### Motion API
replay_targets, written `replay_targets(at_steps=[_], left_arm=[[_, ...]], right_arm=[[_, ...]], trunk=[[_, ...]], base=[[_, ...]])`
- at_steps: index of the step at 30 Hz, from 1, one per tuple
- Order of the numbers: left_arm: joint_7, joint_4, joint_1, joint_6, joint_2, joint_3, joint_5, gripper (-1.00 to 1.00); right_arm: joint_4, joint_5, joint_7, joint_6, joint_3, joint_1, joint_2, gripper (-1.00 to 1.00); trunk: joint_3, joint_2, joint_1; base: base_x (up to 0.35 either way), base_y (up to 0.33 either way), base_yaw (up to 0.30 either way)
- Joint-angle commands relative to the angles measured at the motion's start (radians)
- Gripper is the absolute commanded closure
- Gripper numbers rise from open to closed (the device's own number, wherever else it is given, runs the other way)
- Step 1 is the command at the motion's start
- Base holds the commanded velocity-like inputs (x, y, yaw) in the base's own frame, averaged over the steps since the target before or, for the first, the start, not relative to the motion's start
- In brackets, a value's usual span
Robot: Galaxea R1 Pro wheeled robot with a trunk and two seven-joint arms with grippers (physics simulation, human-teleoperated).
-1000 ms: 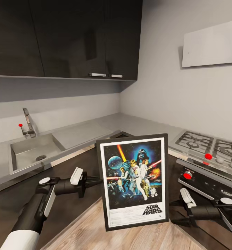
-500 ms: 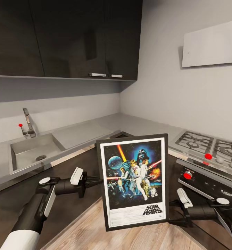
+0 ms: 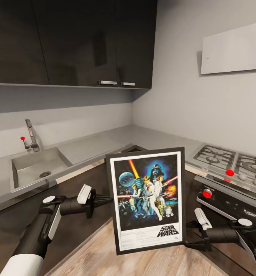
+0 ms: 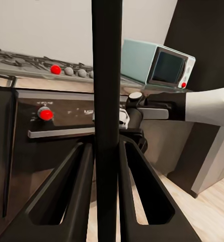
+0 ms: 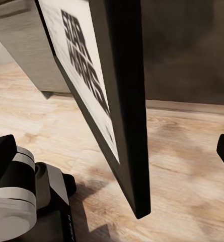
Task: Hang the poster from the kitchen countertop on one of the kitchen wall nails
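Poster (image 3: 146, 199) held upright in the air, off the kitchen countertop (image 3: 89, 147), above the wooden floor (image 3: 151, 264). Left gripper (image 3: 109, 198) is clamped on its left frame edge; right gripper (image 3: 186, 234) sits beside the lower right corner, fingers spread, grip not confirmed. Hanging remains. The left wrist view shows a toaster oven (image 4: 157, 63); the head view shows the sink (image 3: 36, 168).

The right gripper (image 3: 187, 234) is brought in slightly from the side toward the lower right corner of the poster (image 3: 146, 199) and is now seen just beside its frame edge. The poster is shifted very slightly leftward in the head view.
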Motion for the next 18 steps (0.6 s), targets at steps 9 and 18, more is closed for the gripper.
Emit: replay_targets(at_steps=[9,18], left_arm=[[-0.004,0.0,-0.001,0.007,0.001,0.004,0.0,1.0],[-0.004,0.0,-0.001,0.007,0.0,0.004,0.0,1.0]], right_arm=[[0.0,-0.006,0.001,0.002,0.005,-0.001,-0.001,-1.0],[0.001,-0.006,0.001,0.001,0.006,-0.001,-0.001,-1.0]], trunk=[[-0.001,-0.001,0.0],[-0.001,-0.001,0.0]], base=[[0.0,0.0,0.0],[0.0,0.0,0.0]])
